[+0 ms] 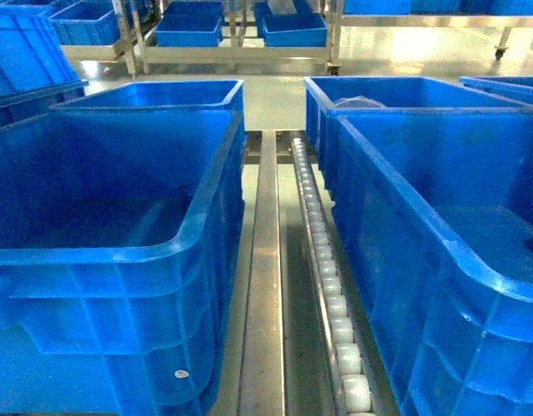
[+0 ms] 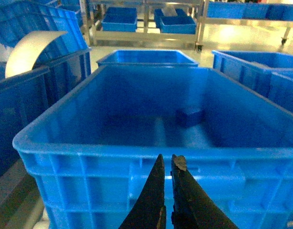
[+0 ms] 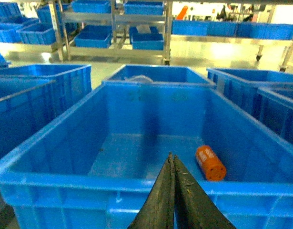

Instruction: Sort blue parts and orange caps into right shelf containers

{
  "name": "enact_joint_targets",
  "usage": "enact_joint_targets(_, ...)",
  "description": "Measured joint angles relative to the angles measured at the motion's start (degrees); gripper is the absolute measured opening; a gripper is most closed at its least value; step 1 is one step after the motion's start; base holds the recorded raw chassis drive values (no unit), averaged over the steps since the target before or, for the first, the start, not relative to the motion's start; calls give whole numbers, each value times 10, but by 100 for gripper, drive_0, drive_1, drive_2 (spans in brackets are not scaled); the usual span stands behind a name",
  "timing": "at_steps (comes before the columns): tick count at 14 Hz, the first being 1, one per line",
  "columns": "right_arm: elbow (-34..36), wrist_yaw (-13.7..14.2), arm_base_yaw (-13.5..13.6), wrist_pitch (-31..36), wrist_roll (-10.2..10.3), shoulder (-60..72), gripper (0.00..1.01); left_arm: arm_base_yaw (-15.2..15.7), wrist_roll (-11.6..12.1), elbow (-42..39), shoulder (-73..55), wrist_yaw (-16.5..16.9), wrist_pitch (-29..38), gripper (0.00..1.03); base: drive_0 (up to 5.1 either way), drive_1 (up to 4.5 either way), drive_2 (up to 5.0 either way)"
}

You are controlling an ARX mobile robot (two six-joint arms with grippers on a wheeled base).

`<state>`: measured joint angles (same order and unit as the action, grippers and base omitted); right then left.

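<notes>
Clenched jaws are shown on both arms: the left gripper [image 2: 166,164] is closed to a thin slit with nothing between the tips, and the right gripper [image 3: 171,162] is pressed fully together, likewise empty. Each is held just outside the near rim of a large crate. Before the left gripper, the left blue crate [image 2: 65,138] is seen with a blue part [image 2: 189,116] lying on its floor toward the far right corner. Before the right gripper, the right blue crate [image 3: 51,176] is seen with an orange cylinder [image 3: 210,162] lying on its side near the right wall, toward the near edge. In the head view, the two crates are separated by a roller rail [image 1: 322,251]. Further crates and shelving [image 3: 113,19] are visible behind.
</notes>
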<state>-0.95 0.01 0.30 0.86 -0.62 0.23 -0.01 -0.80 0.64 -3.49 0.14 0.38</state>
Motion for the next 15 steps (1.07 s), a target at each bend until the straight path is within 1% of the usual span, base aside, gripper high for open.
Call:
enact_joint_targets(1,2,0,0,-15,0,1,2,0,0,0,29,-2,2,2,0,0,0)
enact_joint_targets(3,2,-1,0,-10,0,1,2,0,0,0,29,-3,-9,2,0,0,0)
enact_joint_targets(4,2,0,0,-12,0,1,11,0,0,0,29,-2,-4,4,0,0,0)
enact_joint_targets(7,2,0,0,-11,0,1,51,0,0,0,29,-2,-6,44,0,0,0)
enact_joint_targets(8,2,0,0,-11,0,1,66,0,0,0,29,-2,-6,58,0,0,0)
enact_joint_targets(10,2,0,0,-11,0,1,92,0,0,0,29,-2,-6,84,0,0,0)
enact_joint_targets(11,2,0,0,-11,1,1,100,0,0,0,29,-2,-6,98,0,0,0)
enact_joint_targets(12,2,0,0,-11,1,1,97,0,2,0,29,-2,-6,98,0,0,0)
enact_joint_targets(15,2,0,0,-11,0,1,98,0,2,0,29,-2,-6,98,0,0,0)
